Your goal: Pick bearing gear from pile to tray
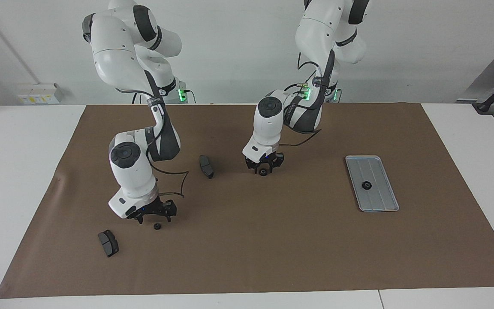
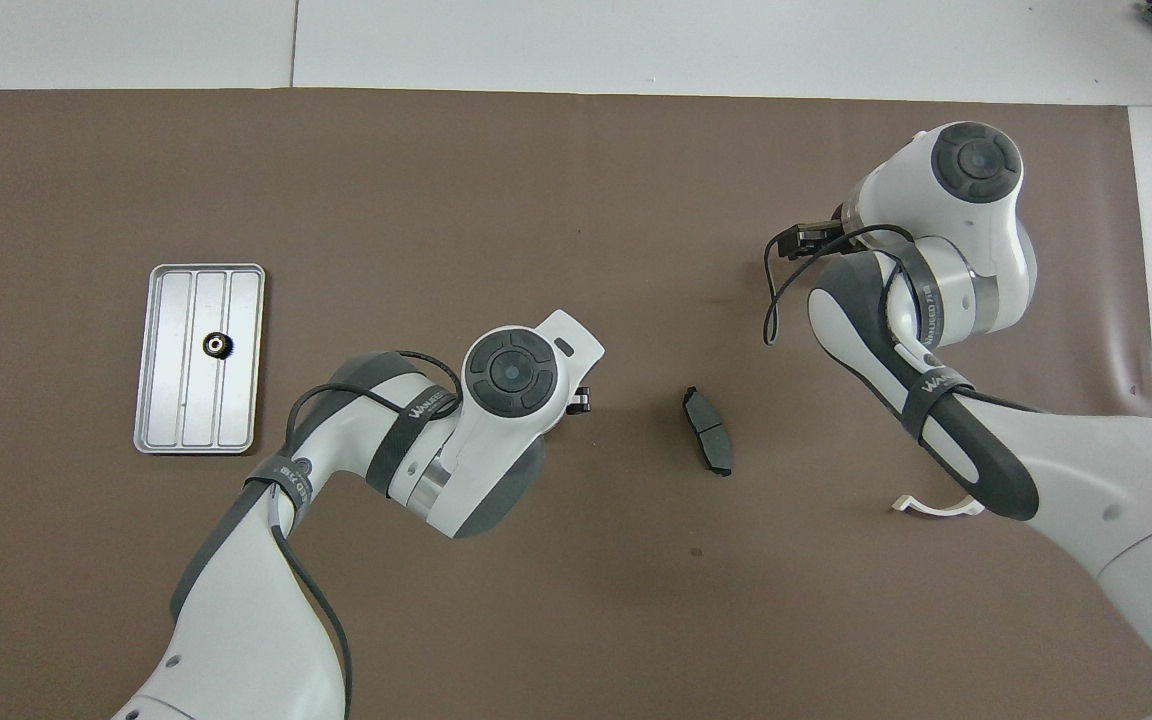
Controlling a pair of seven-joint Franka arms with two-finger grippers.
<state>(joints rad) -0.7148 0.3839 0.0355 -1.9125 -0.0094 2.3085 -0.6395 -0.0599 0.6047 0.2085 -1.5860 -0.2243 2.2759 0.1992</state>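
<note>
Small black round gear on brown mat, between spread fingers of left gripper. Right gripper spread too, just above another gear.

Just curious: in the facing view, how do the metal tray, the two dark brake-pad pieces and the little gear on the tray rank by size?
1. Silver-grey ridged metal tray
2. Two dark grey brake-pad pieces, alike
3. Small black round gear on the tray
</note>
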